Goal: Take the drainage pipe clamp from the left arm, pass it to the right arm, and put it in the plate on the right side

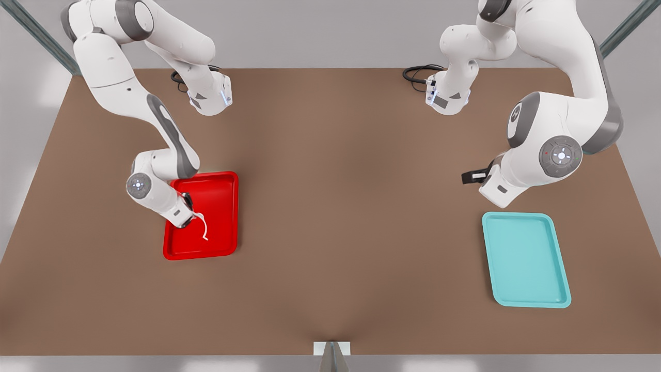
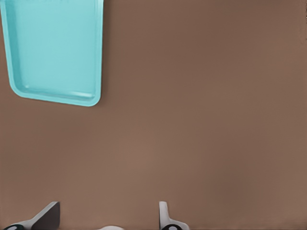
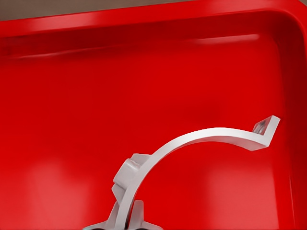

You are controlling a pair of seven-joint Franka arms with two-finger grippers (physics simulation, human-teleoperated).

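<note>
Right wrist view puts our right hand low over the plate, pinching the drainage pipe clamp at 1 end, so the white arc curves out above the red floor; we cannot tell whether its far tab touches. In the front view this hand sits on the front view's left, clamp inside the rim. Our left hand waits with fingers spread over bare bench, near the teal tray. We judge the placement nearly done; only the release and retreat are left.

No legible txt or labels.
</note>
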